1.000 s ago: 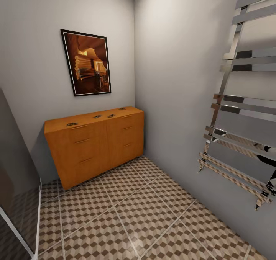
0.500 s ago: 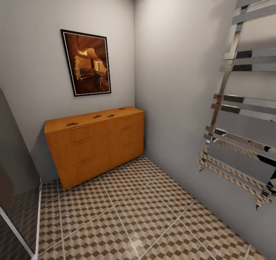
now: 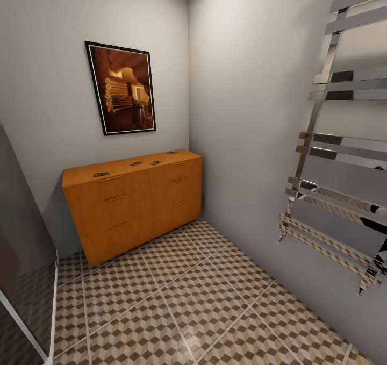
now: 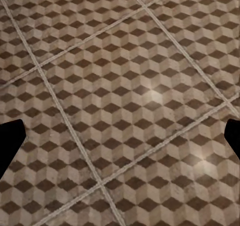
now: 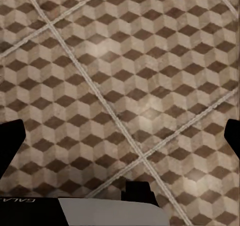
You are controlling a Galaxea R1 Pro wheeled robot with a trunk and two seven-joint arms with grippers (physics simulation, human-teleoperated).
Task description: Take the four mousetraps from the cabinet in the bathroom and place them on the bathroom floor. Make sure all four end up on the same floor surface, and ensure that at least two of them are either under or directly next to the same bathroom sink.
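Sitting atop cabinet (image 3: pixel 134 204), four mousetraps (image 3: pixel 101 174), detail too small.

The room is evenly and softly lit, moderately bright, with the grey walls (image 3: pixel 242 85) darkening to a shadow at the ceiling corner, toward twelve o'clock. The cabinet (image 3: pixel 134 204) throws a soft shadow on the wall at its nine o'clock side. The chrome towel rail (image 3: pixel 333 155) at three o'clock mirrors the tile pattern and carries pale glare. Straight lines lean outward near the head view's edges, a wide-angle stretch. In the wrist views the bathroom floor (image 4: pixel 125 86) shows faint bright sheen patches and slight softness.
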